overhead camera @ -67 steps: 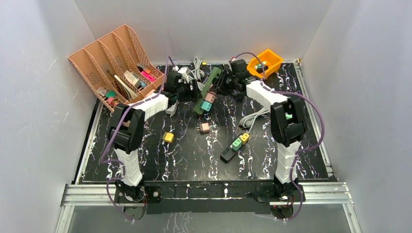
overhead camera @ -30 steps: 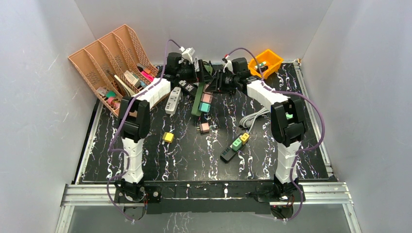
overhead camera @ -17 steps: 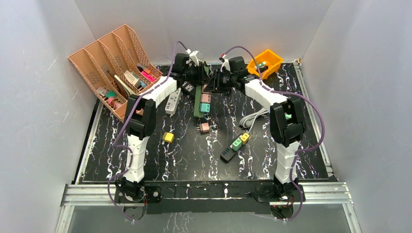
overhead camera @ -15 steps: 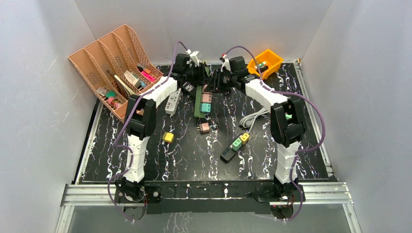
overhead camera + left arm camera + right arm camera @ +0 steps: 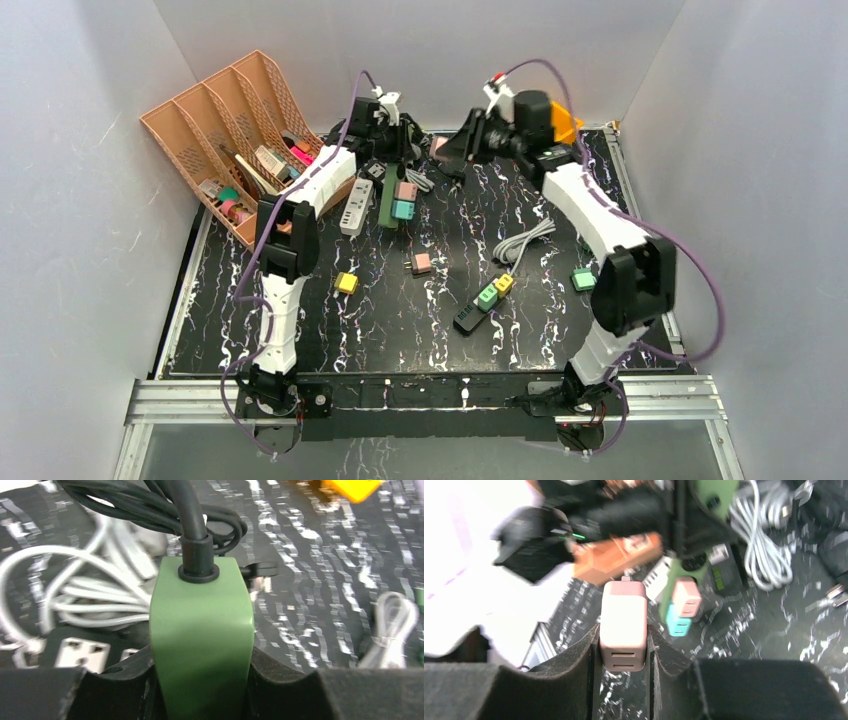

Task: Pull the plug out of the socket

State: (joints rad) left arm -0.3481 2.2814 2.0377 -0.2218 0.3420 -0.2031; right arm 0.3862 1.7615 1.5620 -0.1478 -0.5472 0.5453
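Jaws of the left gripper [image 5: 200,695] are clamped on the cord end of the green strip [image 5: 200,615]. Those of the right gripper [image 5: 623,667] pinch the pink plug [image 5: 623,622], which hangs clear of the strip, just right of its far end.

Only the top view gives the whole layout: the strip slants from the left gripper toward the near side, and the plug is held apart from it.

Only the left wrist view shows that grip closely. Black foam pads [image 5: 125,690] press in on both flanks of a smooth, matte casing with rounded shoulders. A thick black cord [image 5: 192,525] leaves it through a round collar. White cables [image 5: 75,595] loop loosely left of the strip.

Only the right wrist view shows the plug's form: a pale, glossy block with rounded corners and two slots in its near face. Beyond it, blurred, the strip carries a second pink plug [image 5: 686,596] and a teal plug [image 5: 678,621], seated one after the other.
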